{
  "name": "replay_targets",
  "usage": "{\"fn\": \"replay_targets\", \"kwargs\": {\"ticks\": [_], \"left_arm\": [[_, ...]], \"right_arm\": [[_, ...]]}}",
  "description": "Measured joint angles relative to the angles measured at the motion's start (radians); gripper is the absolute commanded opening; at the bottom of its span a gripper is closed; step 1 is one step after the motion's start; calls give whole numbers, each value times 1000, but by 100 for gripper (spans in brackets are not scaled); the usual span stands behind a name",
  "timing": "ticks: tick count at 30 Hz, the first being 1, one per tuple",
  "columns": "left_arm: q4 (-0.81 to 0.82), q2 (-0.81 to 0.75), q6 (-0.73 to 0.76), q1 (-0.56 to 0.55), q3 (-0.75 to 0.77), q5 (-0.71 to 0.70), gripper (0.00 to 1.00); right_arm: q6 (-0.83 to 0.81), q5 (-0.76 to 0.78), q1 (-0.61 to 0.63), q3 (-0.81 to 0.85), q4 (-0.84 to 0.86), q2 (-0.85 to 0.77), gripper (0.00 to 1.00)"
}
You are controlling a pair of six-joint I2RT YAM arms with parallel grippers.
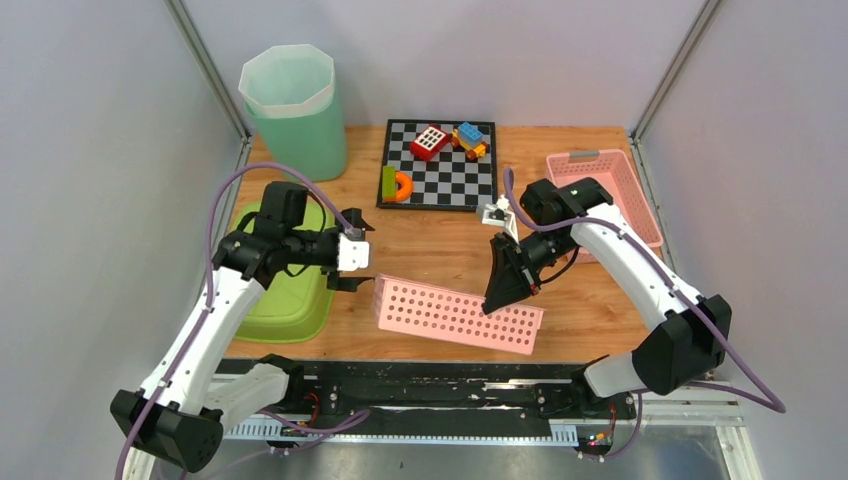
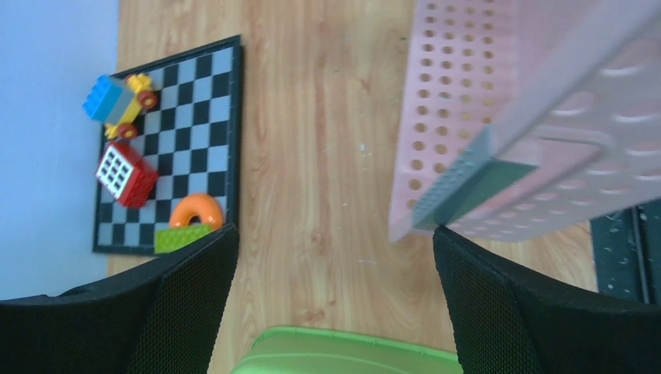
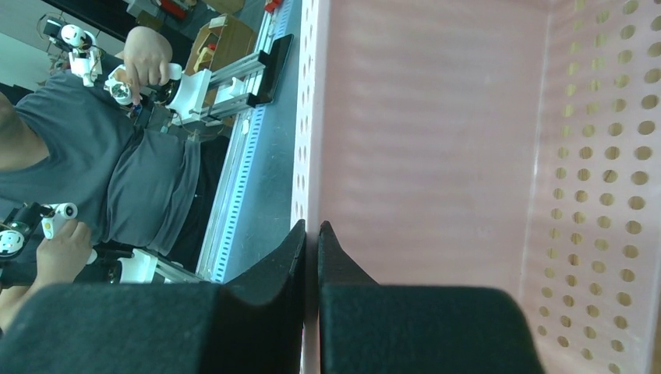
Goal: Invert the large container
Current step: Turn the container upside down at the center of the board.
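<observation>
Flip in hand — the large pink perforated basket (image 1: pixel 455 315) is held tilted above the worktop (image 1: pixel 440 245), on the near side of the checkerboard (image 1: pixel 440 165). My right jaws pinch its side wall; my left jaws gape wide beside its end, empty. Next, I reckon — roll it fully over.

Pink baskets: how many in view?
2. The large pink basket is tipped at front centre, its wall pinched in the right gripper. The small pink basket sits at the table's right rear. No others visible.
</observation>
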Motion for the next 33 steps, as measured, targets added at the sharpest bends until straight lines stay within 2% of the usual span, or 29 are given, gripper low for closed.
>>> {"fn": "replay_targets", "kwargs": {"ticks": [7,10,15,23,28,33], "left_arm": [[-166,16,138,0,11,70,86],[-205,14,161,0,11,80,79],[-165,-5,106,0,11,90,69],[-34,-19,-28,0,10,134,69],[-37,-14,-27,0,10,158,68],[-69,-6,-7,-10,10,169,59]], "right_arm": [[-18,7,0,9,-7,13,2],[-22,8,0,11,-8,18,2],[-25,10,0,11,-8,19,2],[-27,11,0,11,-7,19,2],[-29,11,0,11,-7,19,2],[-29,11,0,11,-8,19,2]]}}
